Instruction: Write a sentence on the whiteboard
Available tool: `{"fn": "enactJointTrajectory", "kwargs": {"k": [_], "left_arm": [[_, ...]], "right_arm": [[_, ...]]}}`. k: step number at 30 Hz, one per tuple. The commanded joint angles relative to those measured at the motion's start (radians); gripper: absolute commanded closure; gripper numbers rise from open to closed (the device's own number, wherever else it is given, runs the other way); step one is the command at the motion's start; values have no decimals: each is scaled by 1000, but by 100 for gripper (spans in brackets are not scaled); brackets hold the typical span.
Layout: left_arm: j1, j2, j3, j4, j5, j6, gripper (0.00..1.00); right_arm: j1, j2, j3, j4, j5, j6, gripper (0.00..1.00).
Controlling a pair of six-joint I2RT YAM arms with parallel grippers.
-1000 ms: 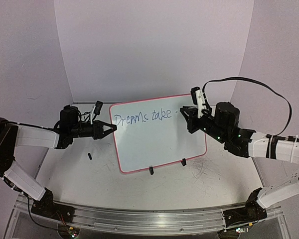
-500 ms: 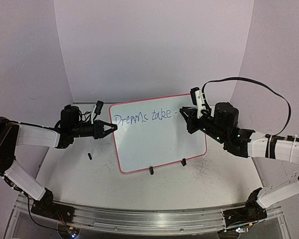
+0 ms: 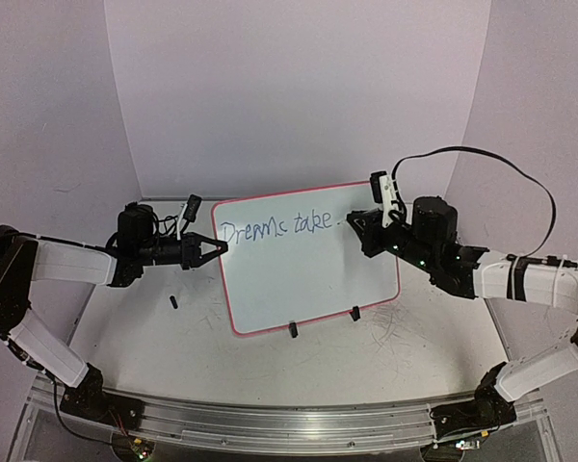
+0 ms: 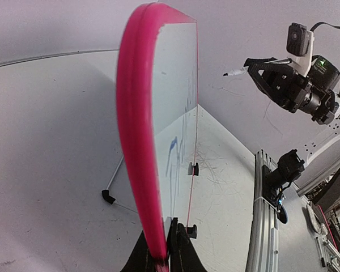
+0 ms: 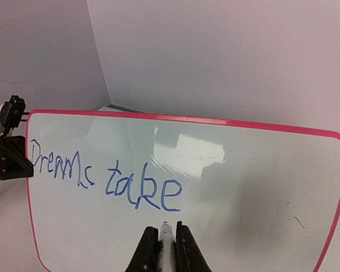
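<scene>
The whiteboard (image 3: 313,274) stands upright on the table, pink-rimmed, with "Dreams take" in blue across its top. My left gripper (image 3: 215,247) is shut on its left edge; in the left wrist view the pink rim (image 4: 137,141) runs up from between the jaws of that gripper (image 4: 166,252). My right gripper (image 3: 353,221) is shut on a marker (image 5: 166,241). The marker's tip points at the whiteboard (image 5: 255,187) just below and right of the "e". I cannot tell whether the tip touches. The marker tip (image 4: 231,72) also shows from the left wrist.
A small black marker cap (image 3: 174,302) lies on the table left of the board. Two black clip feet (image 3: 292,329) (image 3: 354,313) hold the board's lower edge. A metal rail (image 3: 270,423) runs along the near edge. Booth walls stand close behind and beside.
My left jaws have closed tighter on the board's left edge. The right gripper with the marker has barely shifted beside the last word.
</scene>
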Motion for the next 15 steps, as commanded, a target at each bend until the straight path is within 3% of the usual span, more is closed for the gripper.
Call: {"fn": "enactJointTrajectory", "kwargs": {"k": [1, 10, 15], "left_arm": [[-7, 15, 30, 9, -51, 56, 100], [-13, 25, 33, 7, -52, 54, 100], [-16, 13, 27, 4, -60, 56, 100]], "right_arm": [[20, 22, 64, 2, -79, -47, 100], [266, 258, 218, -5, -65, -111, 100], [314, 358, 303, 1, -42, -108, 100]]}}
